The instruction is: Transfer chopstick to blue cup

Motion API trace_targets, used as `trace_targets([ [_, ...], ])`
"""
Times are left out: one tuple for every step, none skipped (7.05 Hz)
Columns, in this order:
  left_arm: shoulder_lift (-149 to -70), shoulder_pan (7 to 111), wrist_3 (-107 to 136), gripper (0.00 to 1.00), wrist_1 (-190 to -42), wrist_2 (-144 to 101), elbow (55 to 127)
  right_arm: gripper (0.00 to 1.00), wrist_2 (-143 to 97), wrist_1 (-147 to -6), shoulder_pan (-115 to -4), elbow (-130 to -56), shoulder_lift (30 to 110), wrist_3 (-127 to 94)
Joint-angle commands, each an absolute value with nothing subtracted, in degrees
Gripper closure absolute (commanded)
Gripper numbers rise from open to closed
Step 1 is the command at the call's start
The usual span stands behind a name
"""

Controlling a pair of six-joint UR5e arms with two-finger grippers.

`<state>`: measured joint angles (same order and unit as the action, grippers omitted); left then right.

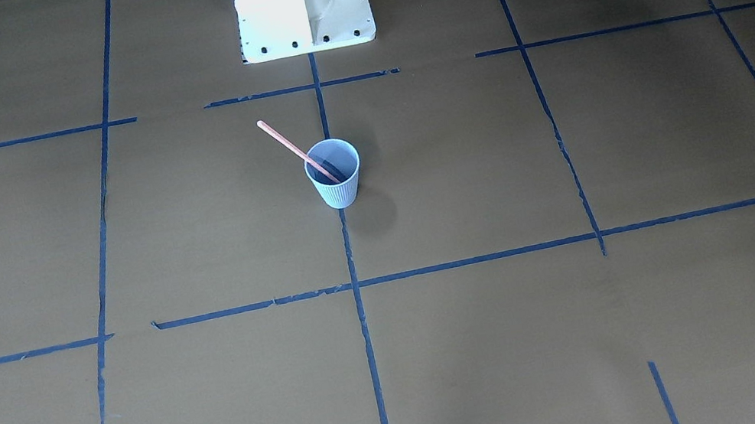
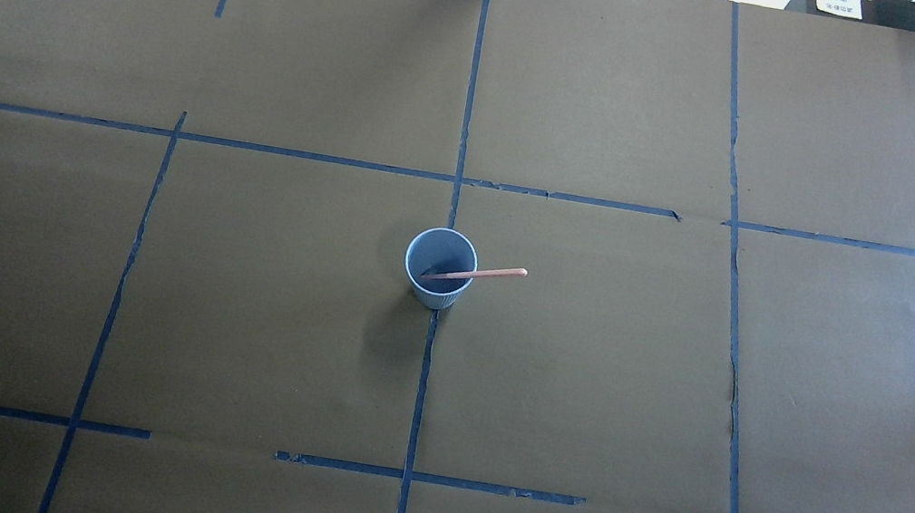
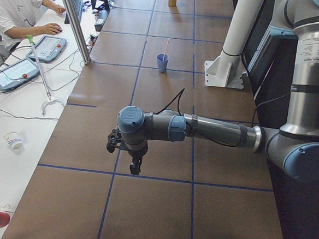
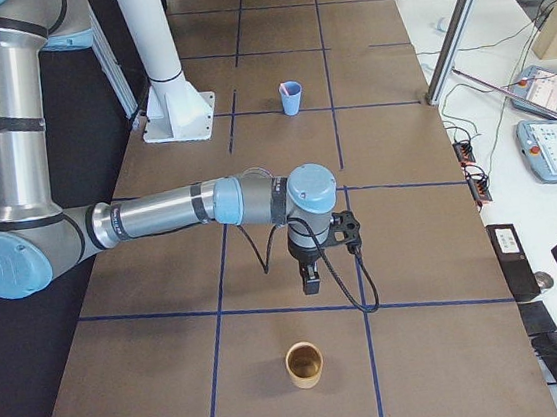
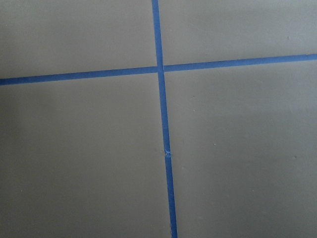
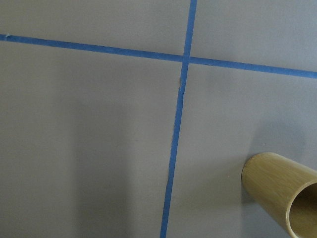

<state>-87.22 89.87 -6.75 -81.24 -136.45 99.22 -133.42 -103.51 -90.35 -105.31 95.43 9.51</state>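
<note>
The pale blue ribbed cup [image 1: 334,177] [image 2: 439,270] stands upright near the table's middle, on a blue tape line. The pinkish chopstick [image 1: 288,146] [image 2: 491,275] leans inside it, with its upper end past the rim on the robot's right side. Both side views show the blue cup [image 3: 162,62] [image 4: 290,98] far away. My left gripper [image 3: 136,166] hangs low over the table far from the cup, and I cannot tell if it is open or shut. My right gripper [image 4: 310,283] hangs likewise at the opposite end, its state unclear. Neither wrist view shows any fingers.
A bamboo cup [image 4: 303,364] [image 6: 282,198] stands near my right gripper. The white robot pedestal [image 1: 301,0] sits at the table's edge behind the blue cup. Beside the table, a person [image 3: 14,11] sits at a desk with tablets [image 3: 12,72] and cables.
</note>
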Motion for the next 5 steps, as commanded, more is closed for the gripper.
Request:
trace_targets([
  [-87.1, 89.6, -6.5, 0.0, -83.2, -133.2, 99.6, 0.0, -133.3, -103.4, -90.3, -105.2, 95.6, 9.6],
  [-87.1, 89.6, -6.5, 0.0, -83.4, -132.9, 99.8, 0.0, -133.4, -103.4, -90.4, -105.2, 95.9, 9.4],
  [-86.9, 89.6, -6.5, 0.0, -83.5, -132.9, 99.4, 0.0, -133.4, -103.4, -90.3, -105.2, 95.9, 9.2],
  [-86.1, 89.6, -6.6, 0.0, -83.5, -133.3, 99.5, 0.0, -133.4, -103.4, -90.3, -105.2, 96.0, 9.4],
  [-86.0, 89.6, -6.6, 0.0, -83.5, -133.3, 99.5, 0.0, -133.5, -103.4, -90.3, -105.2, 96.2, 9.4],
])
